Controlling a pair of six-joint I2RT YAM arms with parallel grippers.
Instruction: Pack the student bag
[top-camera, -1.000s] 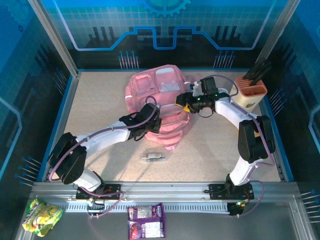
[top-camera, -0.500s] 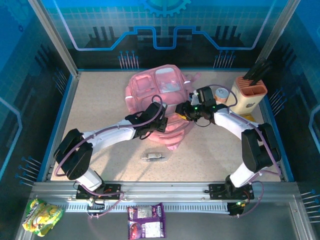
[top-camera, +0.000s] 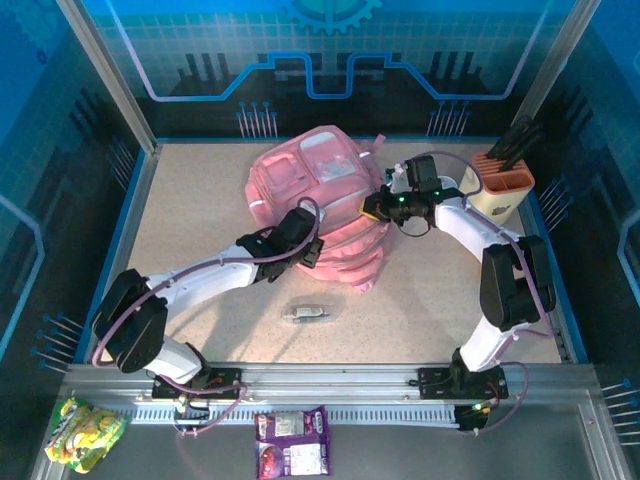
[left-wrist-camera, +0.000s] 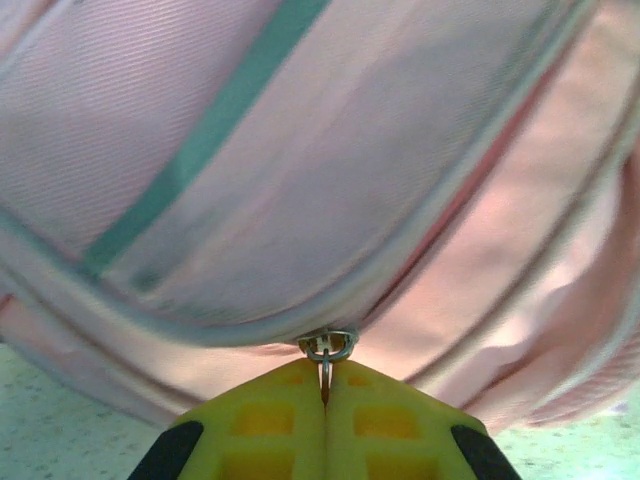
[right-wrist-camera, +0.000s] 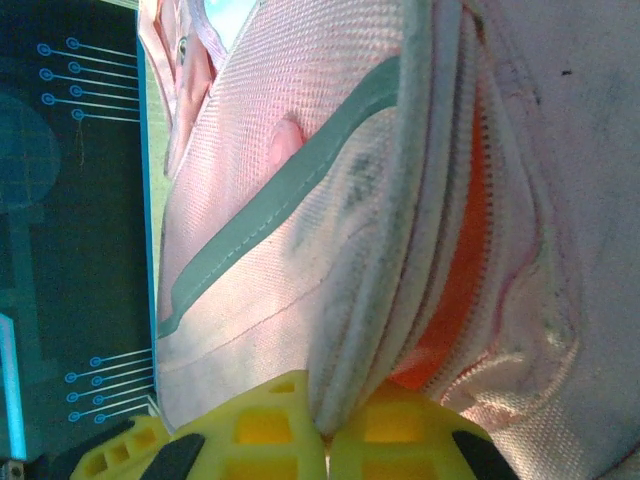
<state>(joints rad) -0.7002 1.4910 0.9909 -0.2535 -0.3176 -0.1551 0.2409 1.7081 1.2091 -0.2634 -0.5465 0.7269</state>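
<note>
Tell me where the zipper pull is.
Left wrist view, bottom centre: the zipper pull hangs from the bag's seam, pinched by the left end effector.

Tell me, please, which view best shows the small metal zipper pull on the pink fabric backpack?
The left wrist view: the small metal zipper pull sits centred, pinched in the left pincer. From above, the pink fabric backpack is whole but the pull too small to tell; the right wrist view gives zipper teeth.
</note>
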